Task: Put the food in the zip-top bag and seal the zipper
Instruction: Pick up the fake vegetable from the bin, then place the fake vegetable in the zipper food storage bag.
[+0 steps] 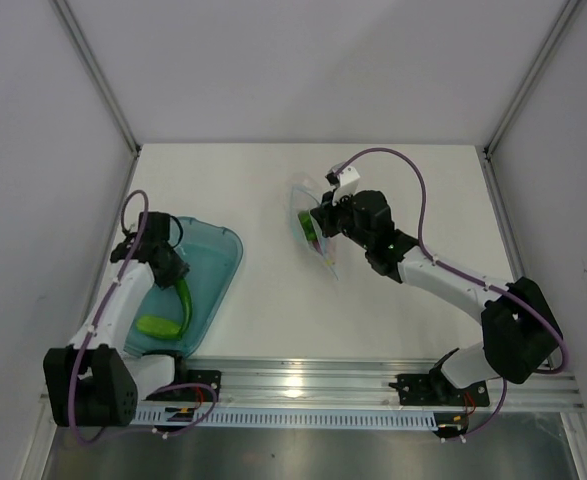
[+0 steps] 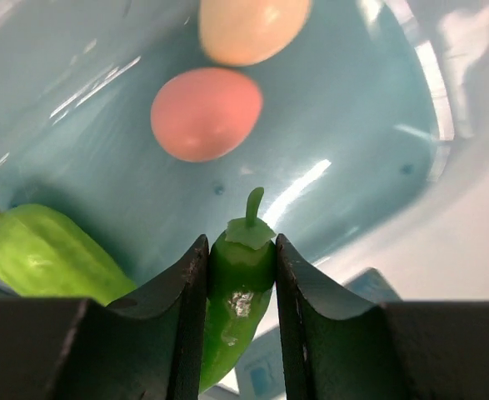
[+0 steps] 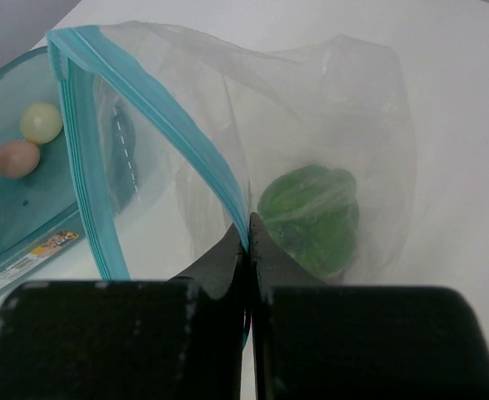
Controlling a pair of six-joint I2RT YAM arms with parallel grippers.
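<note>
The zip-top bag stands near the middle of the counter, its mouth gaping toward the tray. The teal zipper is unsealed, its two strips apart. Low inside the bag lies one bumpy green food piece. The right end effector is pinched fully closed on the bag's rim, right at the zipper strip, and holds that edge up.

Well apart to the left, the left end effector is over the translucent blue tray, its jaws partway closed on a green chili pepper (stem poking out past the fingertips). In the tray are a ribbed green piece, a pink egg and a pale yellow egg.
</note>
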